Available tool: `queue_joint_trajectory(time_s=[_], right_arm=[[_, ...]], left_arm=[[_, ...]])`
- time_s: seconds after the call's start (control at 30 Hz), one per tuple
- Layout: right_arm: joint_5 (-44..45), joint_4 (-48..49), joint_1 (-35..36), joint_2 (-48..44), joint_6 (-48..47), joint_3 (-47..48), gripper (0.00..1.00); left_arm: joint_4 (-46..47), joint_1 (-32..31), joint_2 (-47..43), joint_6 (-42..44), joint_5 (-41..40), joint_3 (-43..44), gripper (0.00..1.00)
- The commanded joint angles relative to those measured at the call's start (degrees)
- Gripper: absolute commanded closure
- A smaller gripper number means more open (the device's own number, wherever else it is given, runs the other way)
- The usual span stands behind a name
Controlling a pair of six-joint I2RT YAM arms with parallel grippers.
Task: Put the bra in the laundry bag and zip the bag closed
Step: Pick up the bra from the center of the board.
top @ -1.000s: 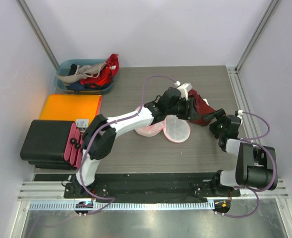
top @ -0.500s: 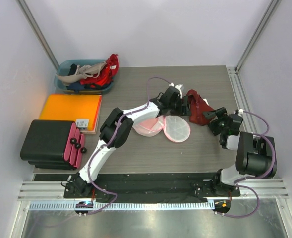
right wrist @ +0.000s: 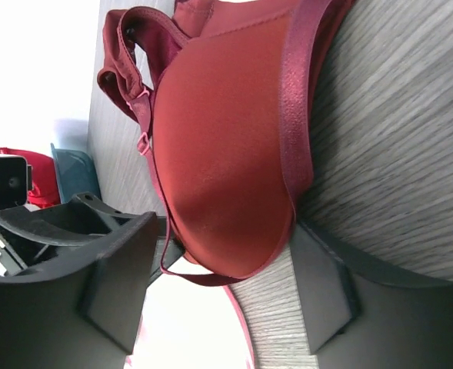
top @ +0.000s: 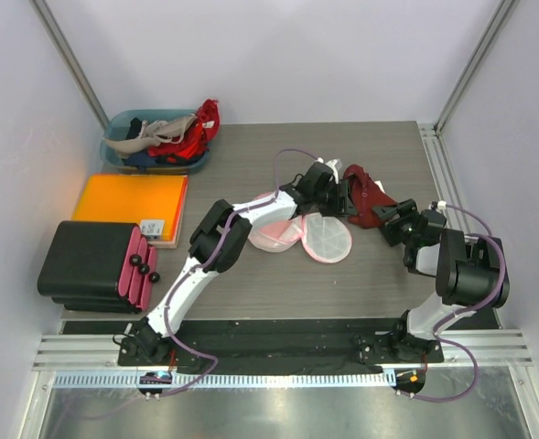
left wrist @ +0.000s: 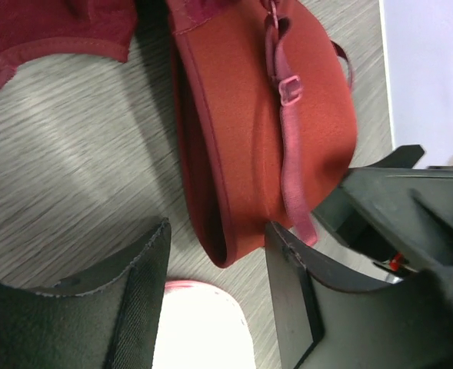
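A dark red bra [top: 364, 195] lies on the grey table, right of centre. The laundry bag [top: 328, 239], white mesh with pink trim, lies spread open in two round halves just in front of it. My left gripper [top: 341, 198] stands at the bra's left side, open, with the lower edge of a cup [left wrist: 257, 131] between its fingers [left wrist: 140, 296] but not pinched. My right gripper [top: 386, 213] comes from the right, open, straddling the end of the other cup [right wrist: 226, 154]. The bag's white edge [right wrist: 188, 330] shows under both grippers.
A teal bin [top: 123, 123] heaped with clothes stands at the back left. An orange flat box [top: 130, 198] and a black case [top: 86, 263] lie along the left edge. A metal rail [top: 438, 174] runs down the table's right side.
The left gripper has dropped low beside the bra. The right gripper has slid up and left onto the bra's right cup, and its jaws have narrowed somewhat.
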Motion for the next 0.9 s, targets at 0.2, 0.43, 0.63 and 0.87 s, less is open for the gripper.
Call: queue_joint_trajectory(time_s=[0.2,0.43,0.63,0.87], right_arm=[[-2.31,3.29,-0.13,-0.20,2.40,1.27,0.29],[-0.46,-5.68,-0.13,-8.62,0.82,-0.58,0.19],[0.25,-13.32,-0.13,-16.02,0.10,-2.42,0.11],[1.21,-16.77,-0.13,-22.35,3.96,-5.58,0.00]], left_arm=[[7.60,-0.04,5.08,-8.09,9.22,6.66,0.73],[12.00,0.58,2.18,-13.96,9.75,4.64,1.00],[17.28,1.28,-0.02,-21.72,10.72,3.67,1.00],[17.64,1.46,-0.99,-24.27,11.07,4.99,1.00]])
